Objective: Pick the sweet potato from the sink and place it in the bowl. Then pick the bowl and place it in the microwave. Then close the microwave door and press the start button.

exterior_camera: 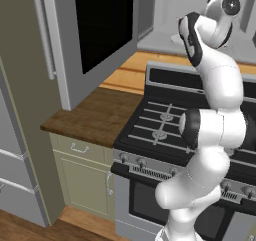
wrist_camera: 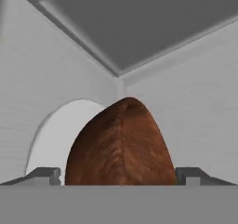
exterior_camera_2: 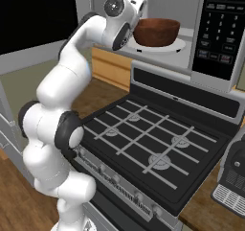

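Left base view: the microwave door (exterior_camera: 95, 35) hangs wide open at ten o'clock of the frame, black glass towards us, above the wooden counter (exterior_camera: 97, 116). The white arm (exterior_camera: 212, 110) rises over the stove (exterior_camera: 170, 130) and reaches up towards one o'clock.

Right base view: here's what that side hides. The bowl (exterior_camera_2: 156, 31) sits on the white turntable plate (exterior_camera_2: 165, 47) inside the microwave (exterior_camera_2: 191, 19), at one o'clock of the frame, with the hand at the bowl's nine o'clock and the control panel (exterior_camera_2: 218, 28) at its three o'clock. The sweet potato cannot be made out from this angle.

Hand view: the gripper (wrist_camera: 120, 175) has its jaws spread wide, one finger tip either side of the bowl's rim at six o'clock, the pale interior wall behind. They flank the bowl rather than pinch it, so it reads as set down and let go.

My call: placement is done, and the retreat is the step in hand. Draw straight back out of the cavity, jaws kept wide so neither tip drags the rim, then swing round to the door's outer face and push.
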